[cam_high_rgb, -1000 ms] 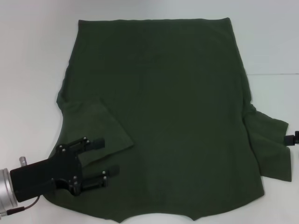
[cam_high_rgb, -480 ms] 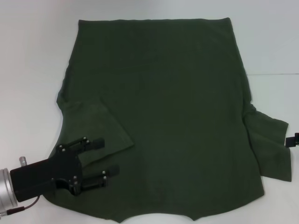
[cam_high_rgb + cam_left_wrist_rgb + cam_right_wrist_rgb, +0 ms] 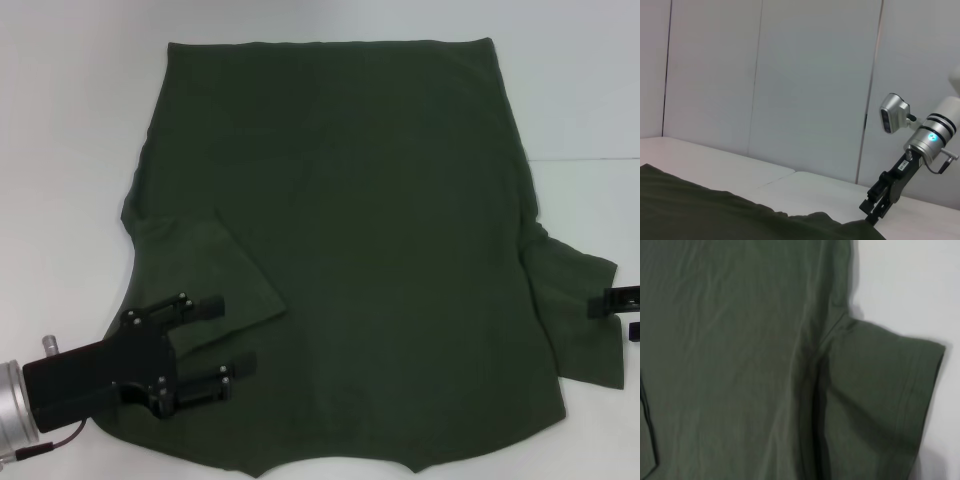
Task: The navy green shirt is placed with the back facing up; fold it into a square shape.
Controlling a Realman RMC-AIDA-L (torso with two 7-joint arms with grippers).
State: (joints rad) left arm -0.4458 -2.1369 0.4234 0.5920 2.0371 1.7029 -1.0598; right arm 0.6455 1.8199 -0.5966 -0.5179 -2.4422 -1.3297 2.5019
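Folding sleeves: left one already in. Left gripper (image 3: 232, 335) fingers apart over shirt (image 3: 370, 200). Right gripper (image 3: 622, 312) at right sleeve (image 3: 575, 310), fingers apart; next, grasp hem.

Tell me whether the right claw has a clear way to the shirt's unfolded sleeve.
Probably yes. The right claw sits at the table's right edge, right beside the sleeve of the navy green shirt, which lies flat and spread outward. Nothing stands between them. The left claw is over the opposite, already folded sleeve.
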